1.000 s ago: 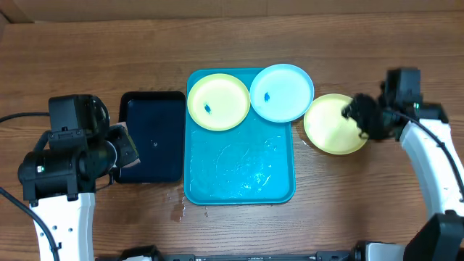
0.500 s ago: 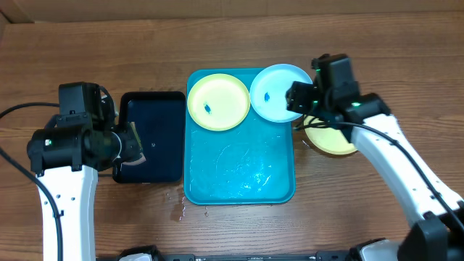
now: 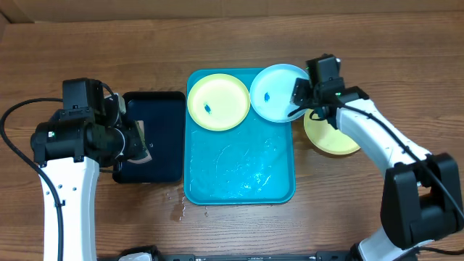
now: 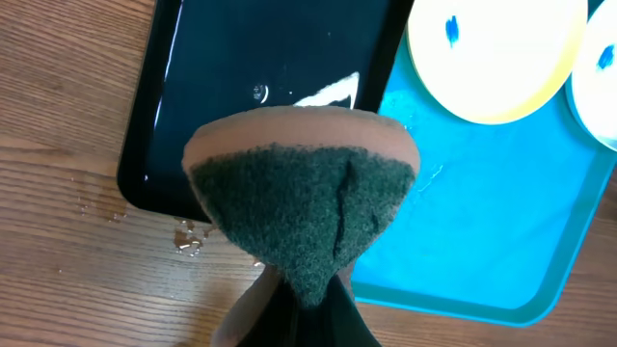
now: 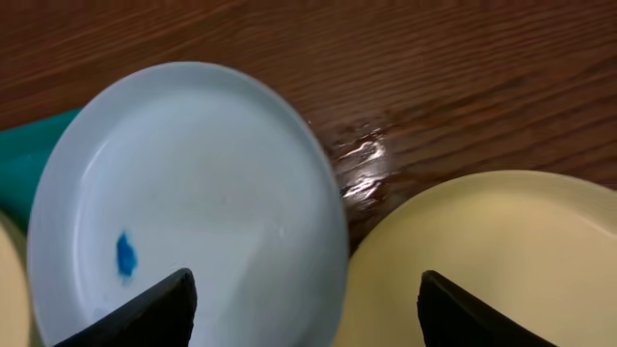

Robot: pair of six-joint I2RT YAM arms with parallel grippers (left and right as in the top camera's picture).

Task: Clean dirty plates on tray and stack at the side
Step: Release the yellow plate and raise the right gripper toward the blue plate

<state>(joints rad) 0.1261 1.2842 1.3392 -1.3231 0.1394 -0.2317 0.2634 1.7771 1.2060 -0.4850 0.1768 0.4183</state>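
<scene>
Firstly, the left end effector (image 3: pixel 139 140) is clamped tight on a sponge (image 4: pixel 304 198), brown with a dark green scouring face that bulges above the pinch. Its fingers (image 4: pixel 308 326) are mostly cut off at the bottom of the left wrist view. It hangs over a black tray (image 3: pixel 163 130), and I cannot tell whether the sponge touches it.

Just beside that lies the turquoise tray (image 3: pixel 239 177), wet across its floor. At its far left corner sits a yellow-green plate (image 3: pixel 218 98) with a small blue smudge (image 3: pixel 208 109). A light blue plate (image 3: pixel 274 93), smudged likewise, overlaps the tray's far right corner and juts past the rim.

The right end effector (image 5: pixel 304 289) stands wide open and holds nothing. One side is over the blue plate, the other over a second yellow-green plate (image 5: pixel 482 251) lying on the bench (image 5: pixel 434 77). Contact cannot be made out. From overhead, the right arm hides part of that plate.
</scene>
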